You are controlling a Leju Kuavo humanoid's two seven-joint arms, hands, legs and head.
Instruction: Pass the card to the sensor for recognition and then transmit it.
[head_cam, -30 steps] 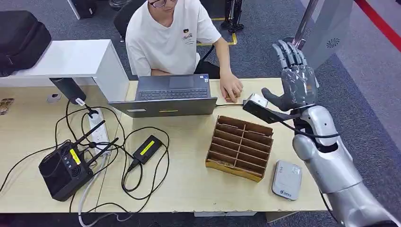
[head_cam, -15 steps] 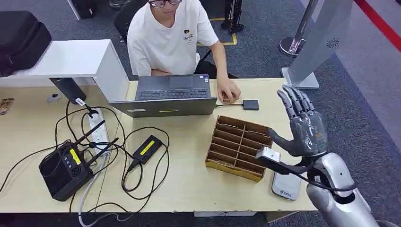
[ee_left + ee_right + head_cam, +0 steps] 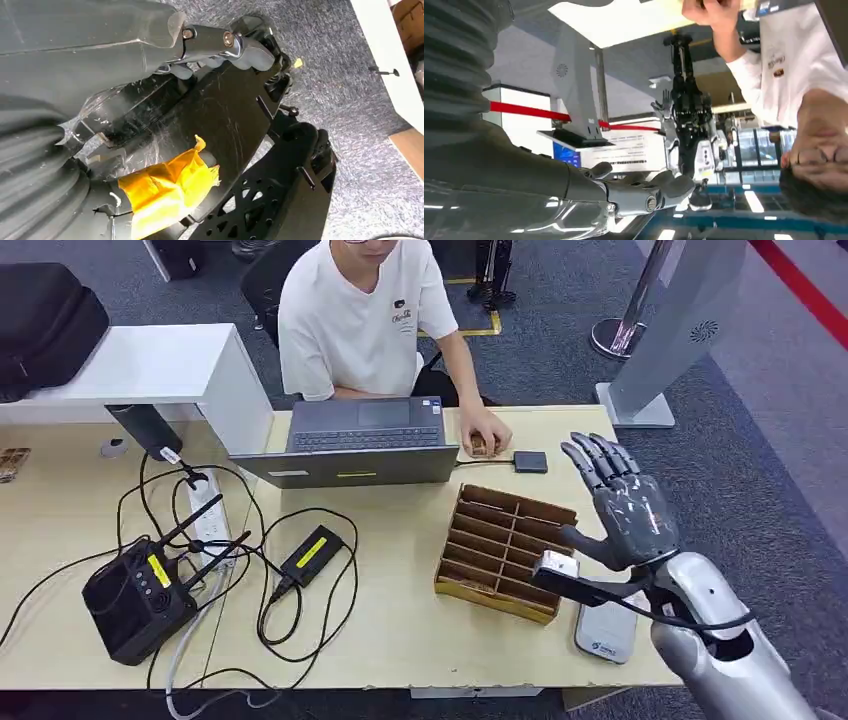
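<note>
My right hand [image 3: 625, 510] is raised over the right end of the table, fingers spread and upright, holding nothing. It hovers just right of the brown slotted card box [image 3: 505, 550] and above the white-grey sensor pad [image 3: 607, 625] lying near the table's front right corner. In the right wrist view the same hand [image 3: 644, 192] has straight fingers with nothing between them. My left hand [image 3: 225, 47] hangs down over grey carpet, its fingers extended and holding nothing.
A person in a white shirt [image 3: 355, 315] sits behind an open laptop [image 3: 360, 440], one hand on a brown card-like block beside a small black hub [image 3: 530, 461]. A black router [image 3: 135, 600], power strip and tangled cables [image 3: 290, 570] cover the table's left half.
My right hand has come down and back toward me, from beside the laptop's right end to the space over the card box's right end and the sensor pad. The person leaned slightly.
</note>
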